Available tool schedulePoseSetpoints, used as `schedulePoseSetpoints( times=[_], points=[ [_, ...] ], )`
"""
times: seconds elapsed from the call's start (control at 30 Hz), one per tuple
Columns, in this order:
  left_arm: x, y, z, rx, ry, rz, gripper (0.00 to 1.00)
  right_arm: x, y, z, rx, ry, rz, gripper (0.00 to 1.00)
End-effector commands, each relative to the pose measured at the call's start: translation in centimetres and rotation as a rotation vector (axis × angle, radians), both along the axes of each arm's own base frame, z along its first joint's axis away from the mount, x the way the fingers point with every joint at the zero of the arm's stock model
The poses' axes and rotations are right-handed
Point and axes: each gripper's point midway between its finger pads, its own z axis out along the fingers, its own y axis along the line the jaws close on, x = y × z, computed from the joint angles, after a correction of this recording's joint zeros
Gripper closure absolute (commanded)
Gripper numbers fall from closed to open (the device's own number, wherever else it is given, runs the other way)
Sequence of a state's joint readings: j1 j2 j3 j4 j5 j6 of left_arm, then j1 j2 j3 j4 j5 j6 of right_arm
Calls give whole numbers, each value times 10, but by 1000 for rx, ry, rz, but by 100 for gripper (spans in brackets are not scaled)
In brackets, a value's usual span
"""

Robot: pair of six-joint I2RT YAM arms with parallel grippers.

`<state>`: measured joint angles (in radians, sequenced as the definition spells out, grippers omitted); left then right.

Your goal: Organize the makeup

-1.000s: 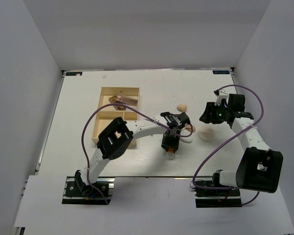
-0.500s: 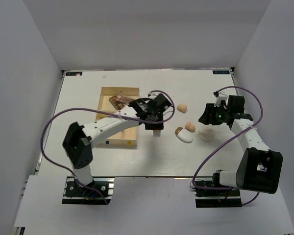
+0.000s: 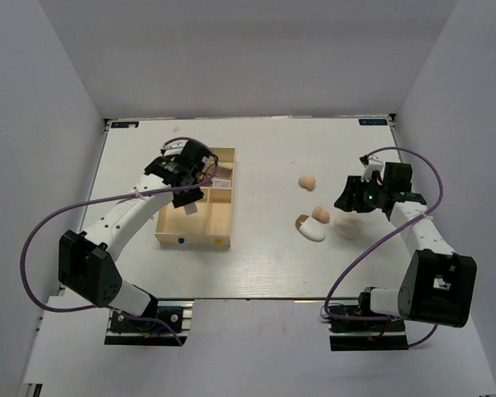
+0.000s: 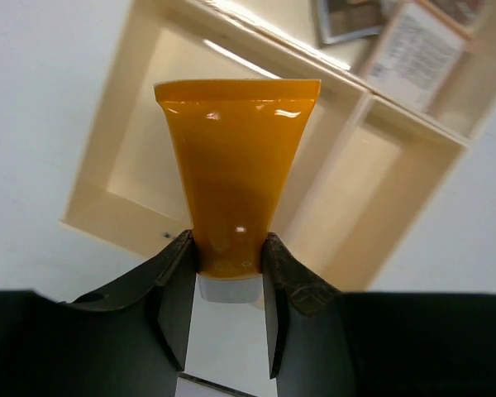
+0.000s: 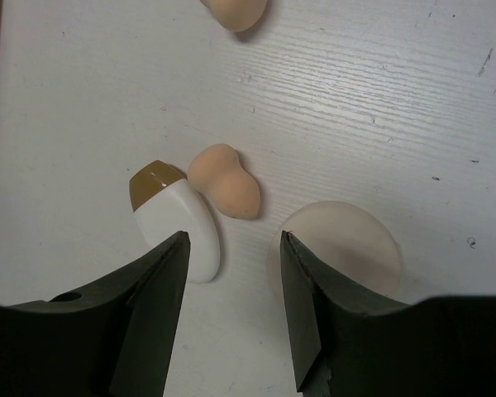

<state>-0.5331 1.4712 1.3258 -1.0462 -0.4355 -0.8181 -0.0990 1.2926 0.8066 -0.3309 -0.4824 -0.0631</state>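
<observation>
Nearest me, on the right half of the table [image 3: 264,265], the white oval piece [image 5: 186,227] lies with 1 tan sponge [image 5: 227,182] just beside it and the round cream puff [image 5: 339,244] to their right. My right end effector [image 5: 231,248] hangs over these 3, fingers apart, gripping nothing. On the left half sits the wooden divided box [image 3: 169,236]. Above its near left compartment my left end effector [image 4: 227,248] is clamped on the orange tube [image 4: 236,165] just above the cap. Farther off, a 2nd sponge [image 3: 307,182] lies alone, and 2 eyeshadow palettes [image 3: 205,171] fill the box's far compartment.
</observation>
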Motion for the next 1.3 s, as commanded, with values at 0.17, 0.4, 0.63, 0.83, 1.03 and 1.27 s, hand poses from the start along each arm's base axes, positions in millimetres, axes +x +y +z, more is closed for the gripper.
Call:
schedulePoseSetpoints(
  times=[0.17, 0.4, 0.63, 0.83, 1.03, 1.27],
  points=[
    [3, 37, -34, 76, 68, 12, 59, 5, 1, 12, 17, -54, 5, 45],
    [8, 42, -45, 77, 97, 38, 25, -1, 9, 9, 37, -52, 69, 32],
    [18, 32, -28, 36, 68, 6, 16, -15, 32, 2, 84, -12, 250, 20],
    [25, -28, 14, -229, -99, -251, 13, -26, 56, -16, -32, 23, 400, 14],
    [2, -38, 42, -385, -224, -282, 10, -23, 63, -36, -167, 60, 438, 14],
    [-19, -26, 46, -387, -227, -249, 9, -35, 73, -45, -242, 71, 488, 17]
  ],
)
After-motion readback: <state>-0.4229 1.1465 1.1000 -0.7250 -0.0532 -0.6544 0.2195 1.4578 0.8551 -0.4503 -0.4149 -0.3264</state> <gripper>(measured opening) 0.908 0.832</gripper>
